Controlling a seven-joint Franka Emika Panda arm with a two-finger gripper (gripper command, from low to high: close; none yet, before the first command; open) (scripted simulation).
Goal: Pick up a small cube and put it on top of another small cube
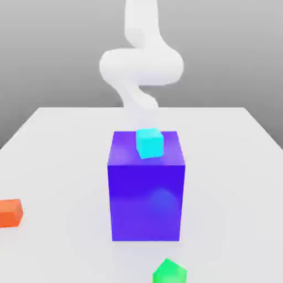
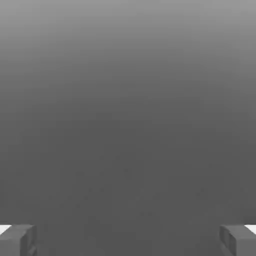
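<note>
The white arm (image 1: pixel 141 66) rises at the far side of the table (image 1: pixel 55 143), bending in an S-shape behind the blue block (image 1: pixel 146 193). In the hand view the gripper (image 2: pixel 128 240) has its two fingertips (image 2: pixel 17 240) wide apart with nothing between them. The green cube (image 1: pixel 169 272) sits on the table at the near edge, just in front of the block and slightly right, turned with a corner toward the camera. A cyan cube (image 1: pixel 149 142) rests on the block's top. An orange cube (image 1: pixel 10 213) lies near the left edge.
</note>
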